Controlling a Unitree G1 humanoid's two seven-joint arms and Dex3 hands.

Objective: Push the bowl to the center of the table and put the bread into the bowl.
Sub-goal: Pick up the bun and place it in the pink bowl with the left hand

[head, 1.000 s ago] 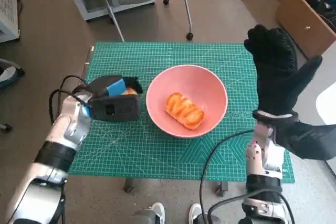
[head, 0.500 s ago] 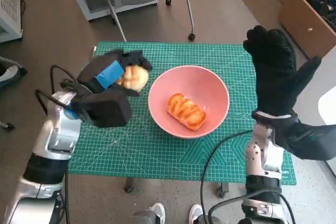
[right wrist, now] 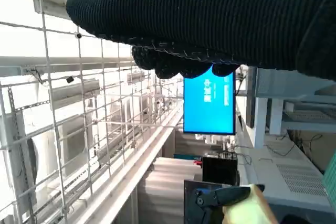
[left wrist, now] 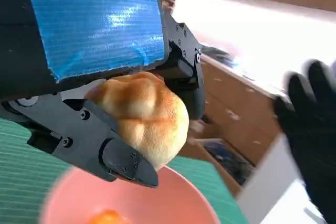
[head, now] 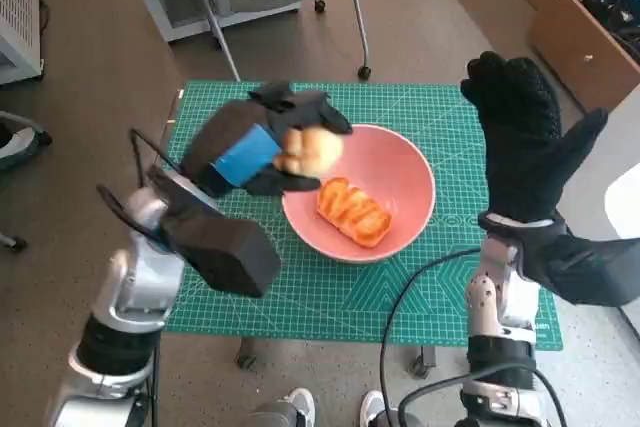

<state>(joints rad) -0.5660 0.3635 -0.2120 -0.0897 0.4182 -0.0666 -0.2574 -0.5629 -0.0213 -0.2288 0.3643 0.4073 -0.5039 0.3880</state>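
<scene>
Table [head: 300, 297]: green-matted, bowl [head: 405, 172] near centre, one pastry [head: 352, 211] inside | right hand [head: 525, 137]: raised, fingers spread, empty | left hand [head: 262, 142]: grips bread roll [head: 308, 150] above bowl's rim | risk: early release may drop roll outside, or rim contact shifts bowl.

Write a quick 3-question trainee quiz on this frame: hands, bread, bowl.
1. True or false: the left hand holds a bread roll over the rim of the pink bowl.
2. What already lies in the bowl?
A. a glazed pastry
B. a spoon
C. nothing
3. Fill in: the right hand is raised, fingers spread, holding ____.

Key: 1 true; 2 A; 3 nothing.
</scene>
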